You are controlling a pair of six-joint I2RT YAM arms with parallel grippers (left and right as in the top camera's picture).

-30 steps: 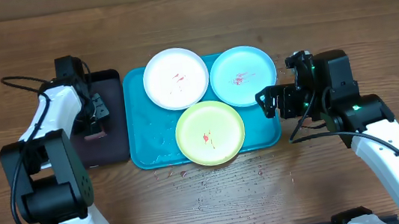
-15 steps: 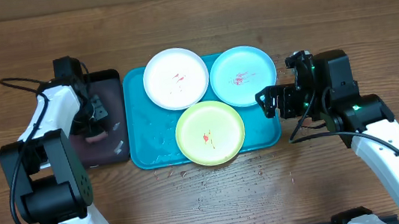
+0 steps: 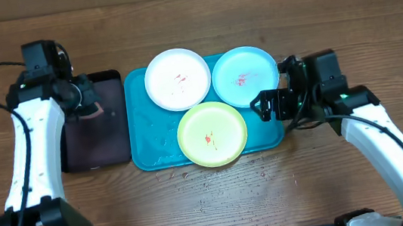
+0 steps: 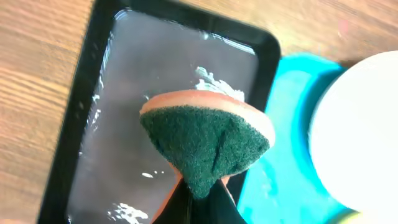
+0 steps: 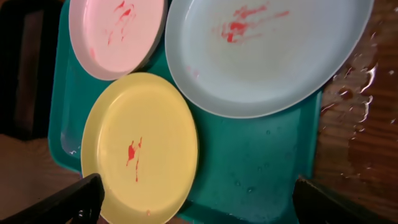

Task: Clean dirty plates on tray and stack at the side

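Observation:
Three plates lie on the turquoise tray [image 3: 144, 142]: a white plate [image 3: 177, 79] at the back left, a light teal plate [image 3: 245, 76] at the back right, a yellow-green plate [image 3: 212, 133] in front. Each has red smears. My left gripper [image 3: 88, 109] is shut on a sponge [image 4: 208, 140], green pad and orange back, held above the black tray [image 4: 143, 93]. My right gripper [image 3: 265, 106] is open and empty over the turquoise tray's right front corner [image 5: 273, 168], beside the yellow-green plate [image 5: 143, 143] and below the teal plate [image 5: 261, 53].
The black tray [image 3: 98, 144] lies left of the turquoise tray and holds a film of soapy water. Small red crumbs and water drops [image 3: 202, 181] speckle the wood in front of the turquoise tray. The white plate's edge [image 4: 354, 124] shows in the left wrist view.
My left arm has lifted the sponge off the black tray and swung back and outward. My right gripper has shifted slightly left toward the tray's corner. The plates have not moved.

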